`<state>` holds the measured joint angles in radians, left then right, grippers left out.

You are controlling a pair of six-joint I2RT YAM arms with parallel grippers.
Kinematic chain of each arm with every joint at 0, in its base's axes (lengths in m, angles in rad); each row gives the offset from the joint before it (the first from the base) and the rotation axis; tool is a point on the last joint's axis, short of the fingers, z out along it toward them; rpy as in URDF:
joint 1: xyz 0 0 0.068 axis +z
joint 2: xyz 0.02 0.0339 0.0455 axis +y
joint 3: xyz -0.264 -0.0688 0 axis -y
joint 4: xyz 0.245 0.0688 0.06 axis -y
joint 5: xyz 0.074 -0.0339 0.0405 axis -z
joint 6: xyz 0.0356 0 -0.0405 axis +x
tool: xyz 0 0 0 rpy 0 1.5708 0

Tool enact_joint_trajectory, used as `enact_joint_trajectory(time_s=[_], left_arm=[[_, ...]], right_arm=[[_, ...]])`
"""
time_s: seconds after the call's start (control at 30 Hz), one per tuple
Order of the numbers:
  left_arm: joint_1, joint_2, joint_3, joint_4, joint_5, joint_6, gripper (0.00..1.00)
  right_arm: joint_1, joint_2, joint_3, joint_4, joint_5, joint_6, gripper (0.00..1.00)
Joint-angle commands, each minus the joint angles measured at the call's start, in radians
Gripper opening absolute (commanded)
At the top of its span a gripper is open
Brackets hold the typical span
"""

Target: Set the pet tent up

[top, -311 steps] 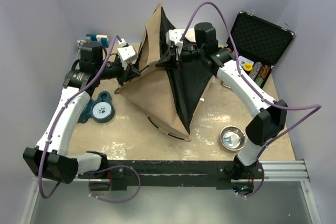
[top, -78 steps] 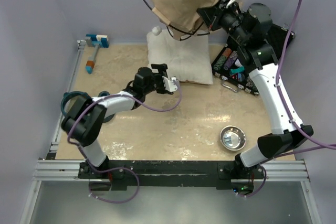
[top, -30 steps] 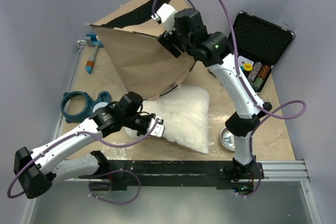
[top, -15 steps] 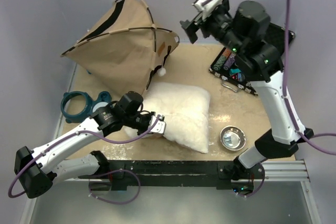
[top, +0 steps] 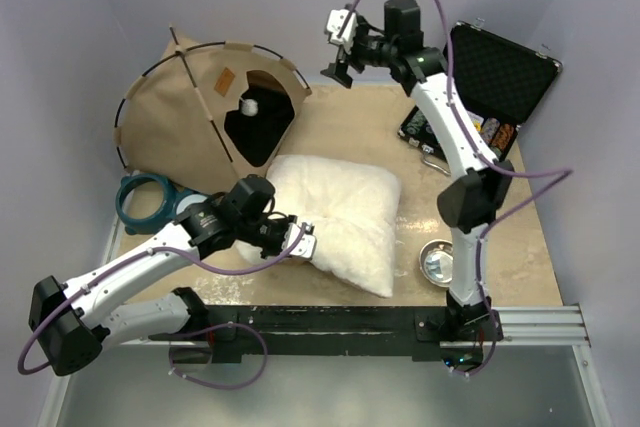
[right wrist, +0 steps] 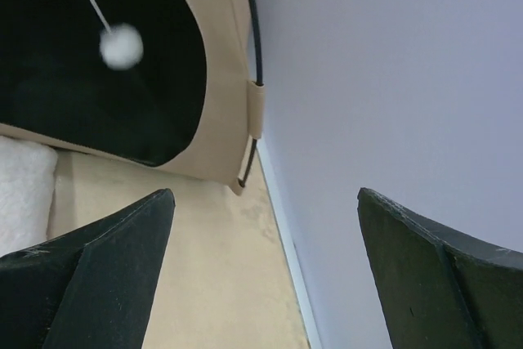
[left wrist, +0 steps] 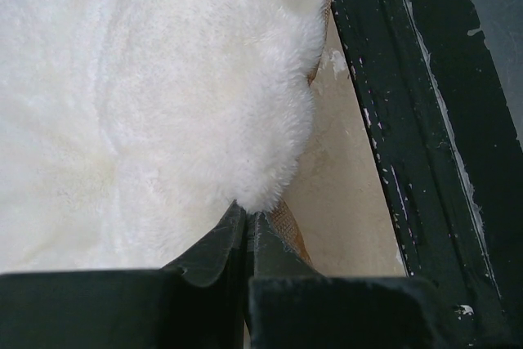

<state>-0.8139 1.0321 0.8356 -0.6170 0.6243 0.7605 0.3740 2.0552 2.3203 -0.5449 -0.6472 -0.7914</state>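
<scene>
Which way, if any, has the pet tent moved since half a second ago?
Yes: the pet tent settled leftward, away from the open black case, its opening now showing.

The pet tent (top: 165, 122) now stands upright (opening forward); right gripper (top: 338, 69) let go.

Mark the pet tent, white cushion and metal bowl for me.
pet tent (top: 165, 117), top external view, tan fabric panel left of the opening
white cushion (top: 335, 209), top external view, middle of its top face
metal bowl (top: 436, 263), top external view, inside of the bowl
</scene>
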Motion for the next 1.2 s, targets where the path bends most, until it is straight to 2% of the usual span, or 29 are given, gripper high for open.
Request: enact_joint_trajectory(time_s=[0.0,0.17,0.27,0.43,0.63,0.77,0.93,0.97,1.03,1.07,1.13,1.17], left_arm=[[0.004,0.016,0.016,0.028,0.022,0.031,0.0],[0.005,0.036,0.019,0.028,0.011,0.049,0.0],[0.005,0.043,0.019,0.026,0.009,0.06,0.0],[0.005,0.055,0.029,0.013,0.011,0.062,0.0],[0.005,0.057,0.033,0.014,0.006,0.036,0.0],[0.005,0.06,0.039,0.02,0.0,0.0,0.0],[0.005,0.065,0.053,0.016,-0.008,-0.015,0.0],[0.007,0.068,0.054,0.014,-0.009,-0.018,0.0],[0.005,0.072,0.057,0.016,-0.009,-0.023,0.0],[0.005,0.074,0.059,0.014,-0.009,-0.024,0.0],[0.005,0.077,0.059,0.016,-0.012,-0.024,0.0],[0.005,0.075,0.057,0.016,-0.012,-0.024,0.0]], right_arm=[[0.054,0.057,0.137,0.113,-0.173,-0.028,0.98],[0.124,0.085,-0.011,0.503,-0.144,0.095,0.99],[0.135,0.164,0.023,0.684,-0.137,0.219,0.99],[0.141,0.353,0.214,0.775,-0.164,0.299,0.99],[0.163,0.413,0.166,0.974,-0.18,0.366,0.98],[0.175,0.493,0.215,1.049,-0.141,0.434,0.9],[0.175,0.549,0.223,1.117,-0.112,0.469,0.9],[0.175,0.556,0.225,1.114,-0.114,0.469,0.87],[0.175,0.56,0.223,1.097,-0.127,0.468,0.72],[0.177,0.557,0.217,1.091,-0.134,0.469,0.62],[0.175,0.53,0.183,1.088,-0.14,0.471,0.35],[0.174,0.51,0.151,1.102,-0.137,0.469,0.26]])
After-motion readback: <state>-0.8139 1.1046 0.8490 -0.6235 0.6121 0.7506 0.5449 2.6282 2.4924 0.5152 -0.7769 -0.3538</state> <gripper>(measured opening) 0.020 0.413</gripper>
